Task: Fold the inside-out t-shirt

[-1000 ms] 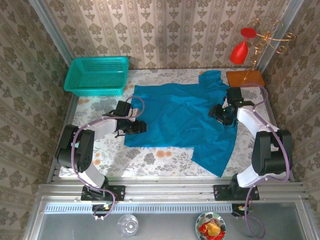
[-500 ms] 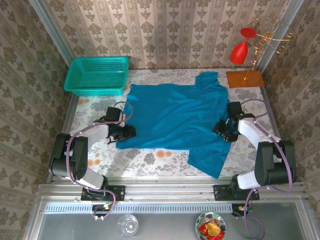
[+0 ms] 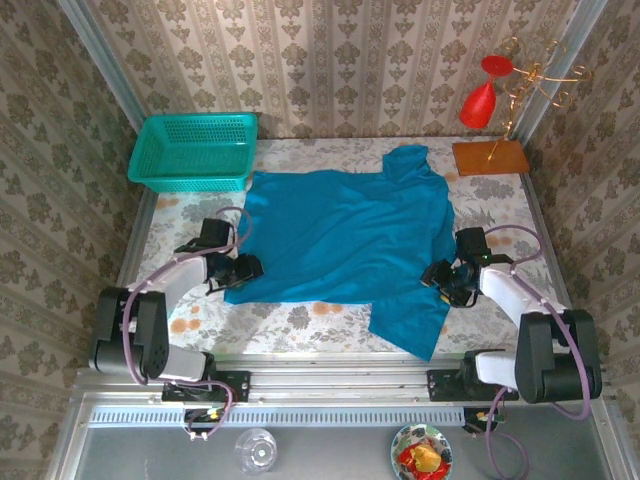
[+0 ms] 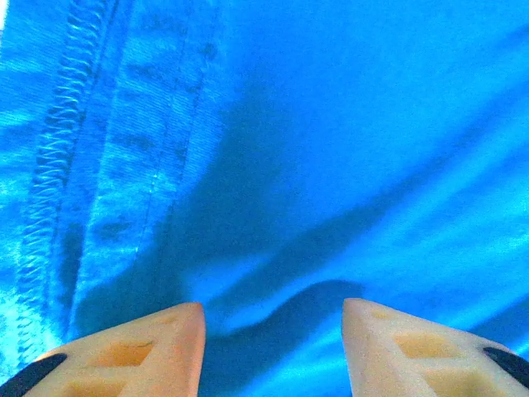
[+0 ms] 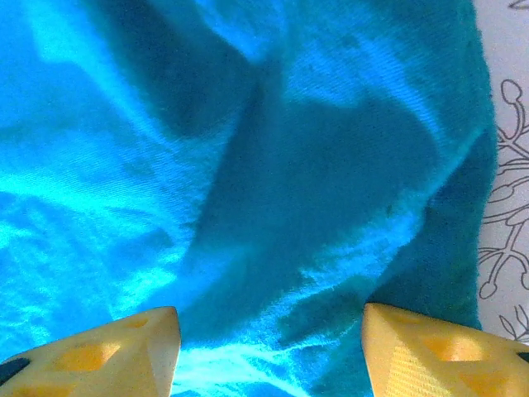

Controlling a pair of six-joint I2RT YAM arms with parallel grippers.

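The teal mesh basket [image 3: 190, 182] sits at the far left corner of the floral table [image 3: 300, 318]. Right of it and nearer the arms, the left gripper [image 3: 245, 268] rests on the left hem of the inside-out t-shirt [image 3: 340, 230]. It has drawn back and a little leftward since a second ago. In the left wrist view its fingers stand apart [image 4: 273, 318] over flat cloth [image 4: 331, 124], released, with the stitched hem seam [image 4: 58, 157] running along the left.

The teal-blue shirt lies spread flat to the right of the basket. Its far left corner now lies close to the basket's near right corner, whereas earlier a wider strip of table separated them. The whole shirt has slid leftward and slightly toward the arms.

Further right from the basket, the right gripper [image 3: 440, 278] lies on the shirt's right edge, well nearer the arms than a second ago. Its fingers are spread wide [image 5: 271, 318] over rumpled fabric [image 5: 248, 165], clamping nothing, with bare tabletop [image 5: 508, 165] just past the cloth's edge.

Farthest right from the basket, the orange-brown board [image 3: 490, 157] now stands clear of the shirt's sleeve.
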